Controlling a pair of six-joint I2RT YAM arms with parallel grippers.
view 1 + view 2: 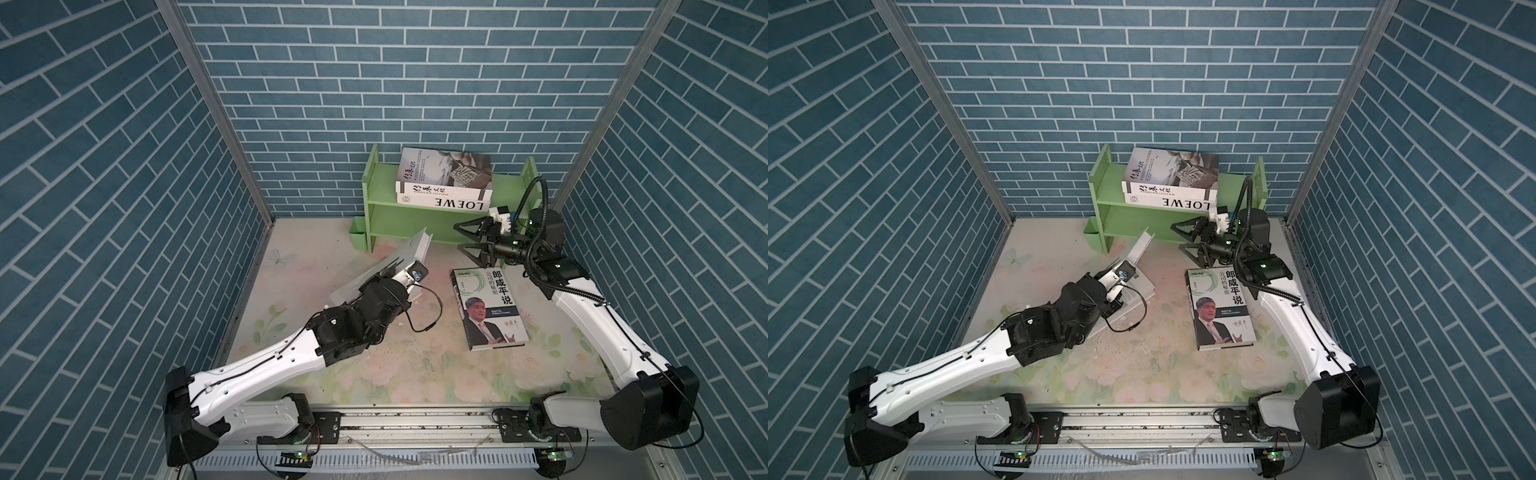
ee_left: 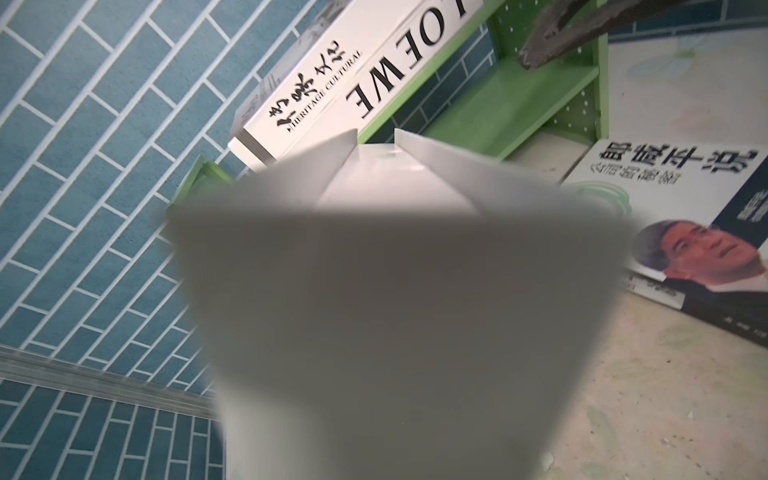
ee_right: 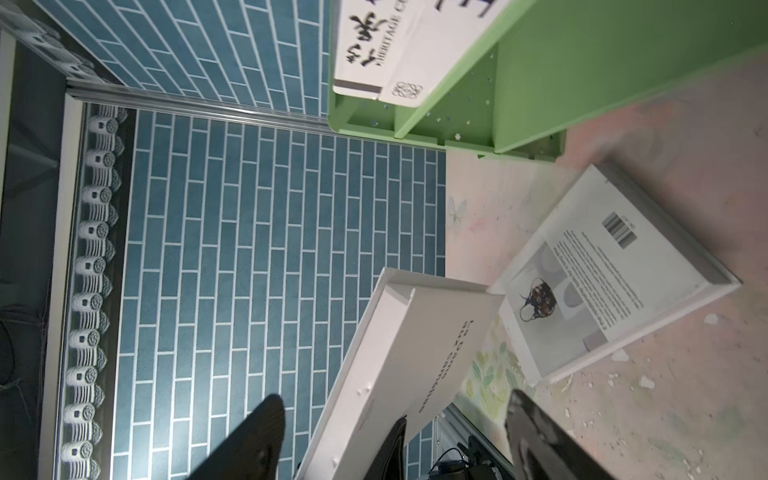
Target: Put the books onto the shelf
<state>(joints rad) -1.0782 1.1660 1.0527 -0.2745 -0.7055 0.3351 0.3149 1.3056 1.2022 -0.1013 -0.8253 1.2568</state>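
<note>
Shelf (image 1: 384, 189) is set against the back brick wall (image 1: 415, 83), with a small green cup (image 1: 358, 237) at its left foot. Two of the books are stacked flat on the upper tier. The LOEWE book (image 1: 457, 203) is placed with its spine along the tier's front edge. The HERITAGE CULTURAL book (image 1: 444, 166) is laid slightly askew on top of it. Bare board is seen on both sides of the stack, and along the lower tier.

Left gripper (image 1: 392, 272) is clamped on a white book (image 1: 409, 249). The book is held tilted, its far edge raised and pointed at the shelf's left front, near it but apart. Its lettering appears to read "La Dame aux camélias" in the right wrist view.

A barcode book (image 3: 615, 270) is seen flat on the table (image 1: 415, 365) under the raised one, back cover up with small unreadable print.

Right gripper (image 1: 457, 237) is spread wide with nothing in it, just in front of the shelf's right end. The portrait book (image 1: 488, 307) is laid flat right of centre, its far edge near that gripper. Chinese title characters and a signature are printed on its cover. Open table is left between this book and the left arm.
</note>
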